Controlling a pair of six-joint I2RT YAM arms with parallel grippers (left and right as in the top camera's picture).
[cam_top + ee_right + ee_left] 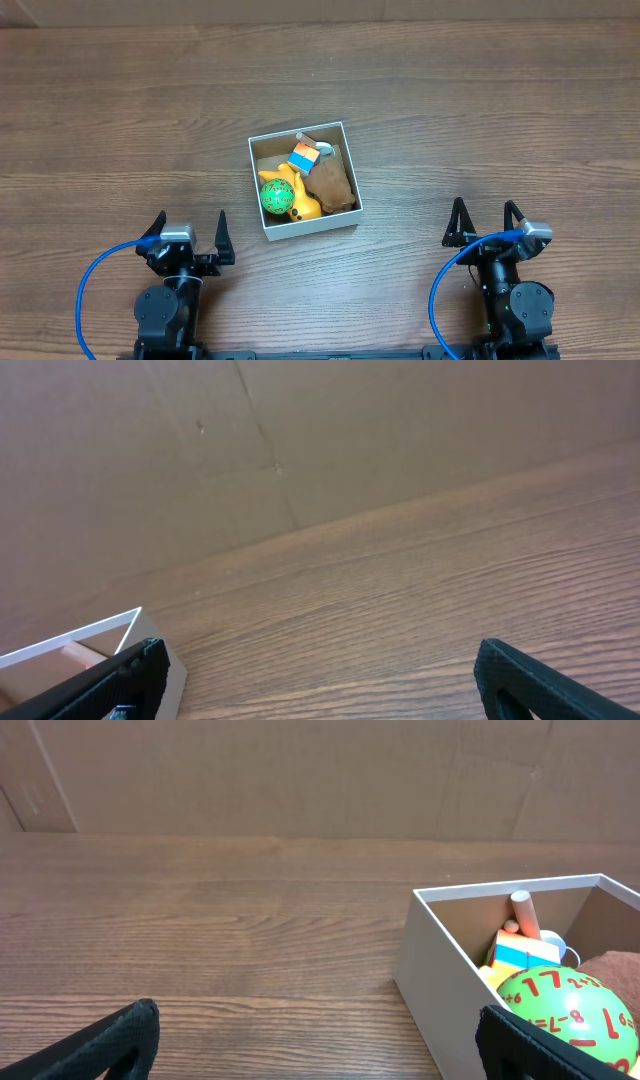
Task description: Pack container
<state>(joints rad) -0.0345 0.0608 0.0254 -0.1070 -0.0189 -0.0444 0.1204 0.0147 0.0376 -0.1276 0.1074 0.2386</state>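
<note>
The container (255,150) is a small white-walled square box in the middle of the wooden table. Inside lie a green ball with red numbers (273,197), a yellow toy (300,200), a brown plush (331,184) and an orange-blue-white block (304,156). My left gripper (189,229) is open and empty at the front left, well short of the box. My right gripper (486,220) is open and empty at the front right. In the left wrist view the container (440,960) shows at the right with the ball (566,1008). In the right wrist view the container's corner (100,630) shows at the left.
A brown cardboard wall (300,770) stands behind the table's far edge. Blue cables (95,275) loop beside both arm bases at the front edge.
</note>
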